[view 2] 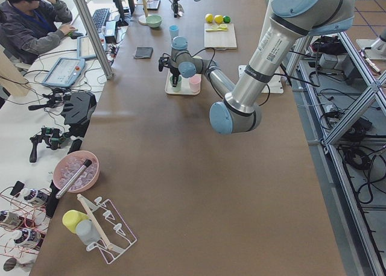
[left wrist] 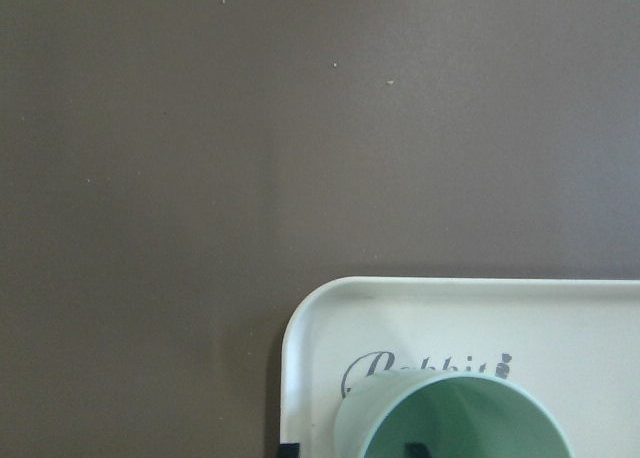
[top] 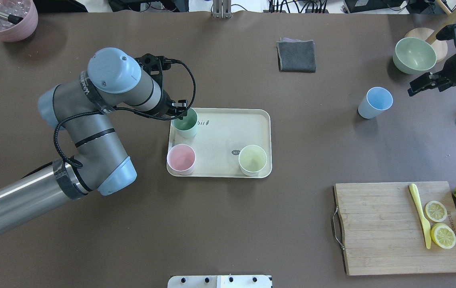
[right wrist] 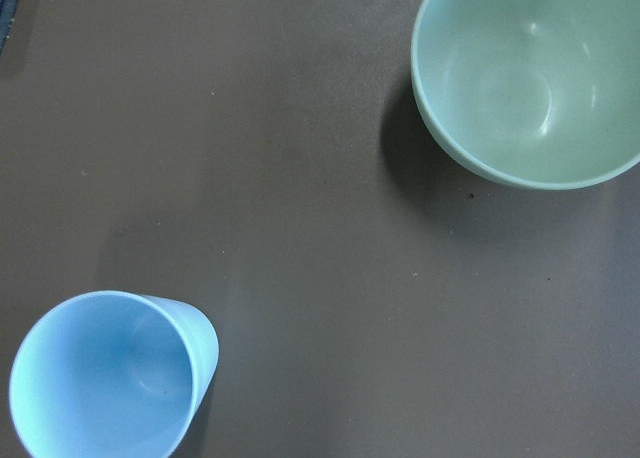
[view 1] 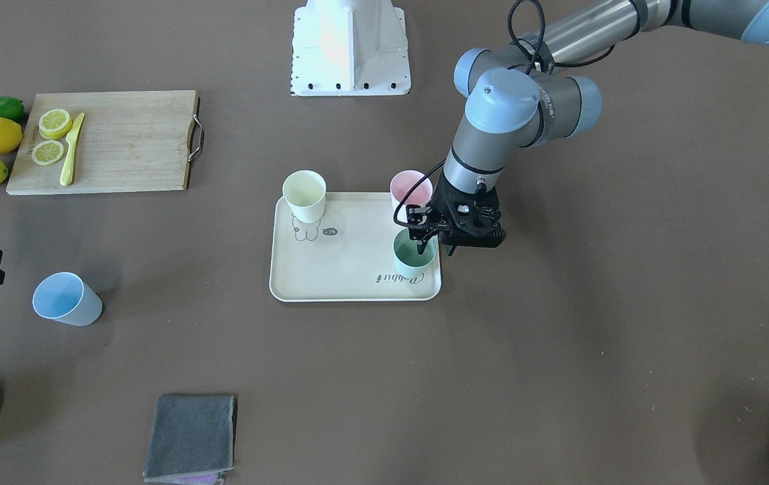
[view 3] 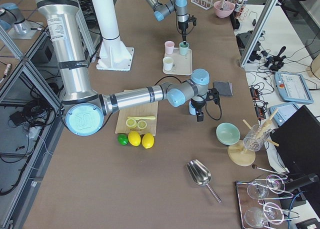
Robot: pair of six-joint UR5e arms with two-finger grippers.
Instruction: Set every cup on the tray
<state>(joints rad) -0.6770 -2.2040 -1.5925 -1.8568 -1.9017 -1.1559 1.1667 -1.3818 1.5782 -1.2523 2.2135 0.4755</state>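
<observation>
The cream tray (view 1: 357, 259) holds three cups. The yellow cup (view 1: 304, 195) and pink cup (view 1: 408, 188) stand at its two corners nearest the robot. The sage green cup (view 1: 414, 259) stands upright at a far corner, by the word "Rabbit". My left gripper (view 1: 435, 249) hangs over the green cup (left wrist: 460, 418), one finger inside the rim and one outside, with gaps to the wall. The light blue cup (top: 375, 102) stands on the table, off the tray, far to my right. My right gripper (top: 419, 86) hovers open beside it, empty.
A sage green bowl (top: 414, 55) sits just beyond the blue cup. A folded grey cloth (top: 296, 56) lies at the far middle. A wooden cutting board (top: 383, 228) with lemon slices and a yellow knife lies near right, lemons beside it. A pink pot (top: 6, 18) stands far left.
</observation>
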